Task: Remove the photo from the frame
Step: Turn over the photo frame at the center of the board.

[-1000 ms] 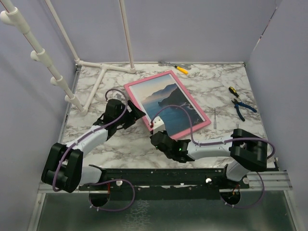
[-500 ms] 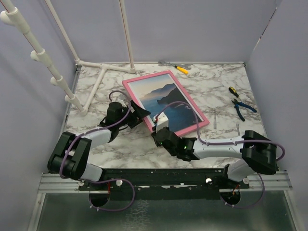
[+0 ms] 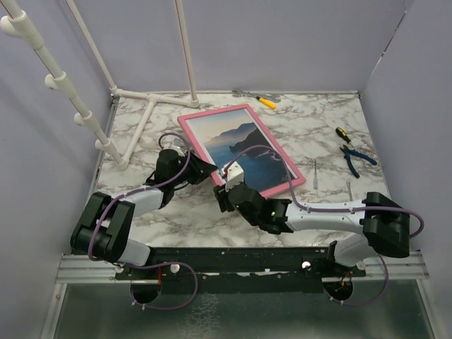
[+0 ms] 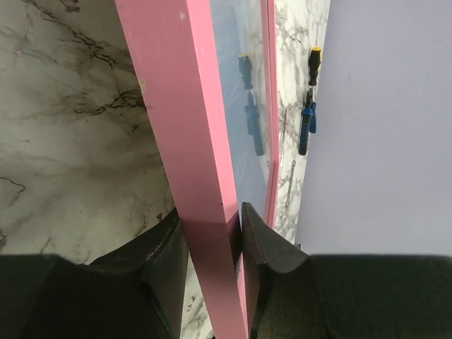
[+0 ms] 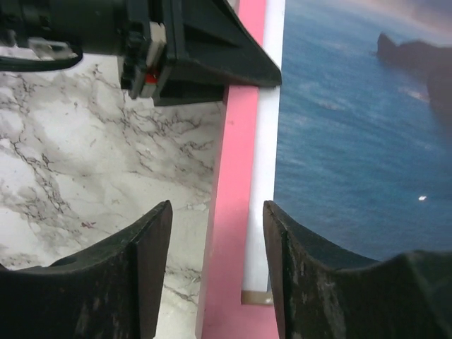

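Toward mid-bench, the frame (image 4: 187, 120) lies face up on the marbled bench (image 3: 318, 127) with the photo (image 3: 236, 141) inside it. The left gripper (image 4: 212, 219) is clamped on its left pink rail. The right gripper (image 5: 217, 208) straddles the same rail near its near end, fingers apart. Bare marble lies along the near edge, pliers (image 3: 357, 159) by the right edge. Lilac walls (image 3: 282, 42) enclose it.

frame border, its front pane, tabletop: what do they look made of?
frame: matte pink, square-edged bar; painted wood or plastic, can't tell which.
front pane: glossy, glass or acrylic; the pliers mirror in it.
table: white marble look, grey veins; probably laminate.
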`<state>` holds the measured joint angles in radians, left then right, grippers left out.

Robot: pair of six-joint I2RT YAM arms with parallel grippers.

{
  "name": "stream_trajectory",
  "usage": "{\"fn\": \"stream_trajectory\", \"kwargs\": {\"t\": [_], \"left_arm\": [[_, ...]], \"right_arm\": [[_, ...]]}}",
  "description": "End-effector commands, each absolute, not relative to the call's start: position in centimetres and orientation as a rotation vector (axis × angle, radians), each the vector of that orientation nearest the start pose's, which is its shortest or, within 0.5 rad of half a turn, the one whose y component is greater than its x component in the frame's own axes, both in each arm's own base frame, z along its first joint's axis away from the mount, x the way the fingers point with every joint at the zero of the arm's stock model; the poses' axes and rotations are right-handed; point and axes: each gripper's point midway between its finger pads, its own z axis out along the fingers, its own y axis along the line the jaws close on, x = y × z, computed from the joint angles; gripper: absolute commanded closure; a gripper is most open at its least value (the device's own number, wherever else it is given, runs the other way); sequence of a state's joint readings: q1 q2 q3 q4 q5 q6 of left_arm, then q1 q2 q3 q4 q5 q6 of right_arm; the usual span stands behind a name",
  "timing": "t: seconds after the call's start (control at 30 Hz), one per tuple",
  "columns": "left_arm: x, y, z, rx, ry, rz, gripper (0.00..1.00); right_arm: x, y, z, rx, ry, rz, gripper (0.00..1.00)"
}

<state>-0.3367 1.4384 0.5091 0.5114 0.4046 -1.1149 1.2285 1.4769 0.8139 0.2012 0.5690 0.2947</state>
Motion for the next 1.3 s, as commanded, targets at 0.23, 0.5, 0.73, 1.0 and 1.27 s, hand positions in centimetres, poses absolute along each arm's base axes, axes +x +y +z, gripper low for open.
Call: {"fn": "stream_trajectory", "kwargs": {"t": [0.23, 0.5, 0.73, 1.0, 1.27], "left_arm": [[32.5, -22.4, 16.9, -0.543, 2.032, -1.296, 0.73], [32.7, -22.4, 18.4, -0.539, 2.039, -1.280, 0.72], [32.7, -22.3, 19.5, -0.535, 2.033, -1.278, 0.71], [32.7, -22.4, 20.2, -0.531, 2.022, -1.288, 0.71], [32.6, -22.6, 20.8, -0.513, 2.017, -1.303, 0.70]], "right_arm": [[21.1, 36.8, 16.1, -0.763, 1.793, 0.082, 0.13], [21.1, 36.1, 15.1, -0.814, 1.789, -0.081, 0.14], [21.7, 35.1, 15.1, -0.827, 1.822, -0.270, 0.26], [21.9, 34.7, 15.4, -0.822, 1.838, -0.341, 0.35], [22.0, 35.1, 15.1, -0.838, 1.842, -0.355, 0.47]]}}
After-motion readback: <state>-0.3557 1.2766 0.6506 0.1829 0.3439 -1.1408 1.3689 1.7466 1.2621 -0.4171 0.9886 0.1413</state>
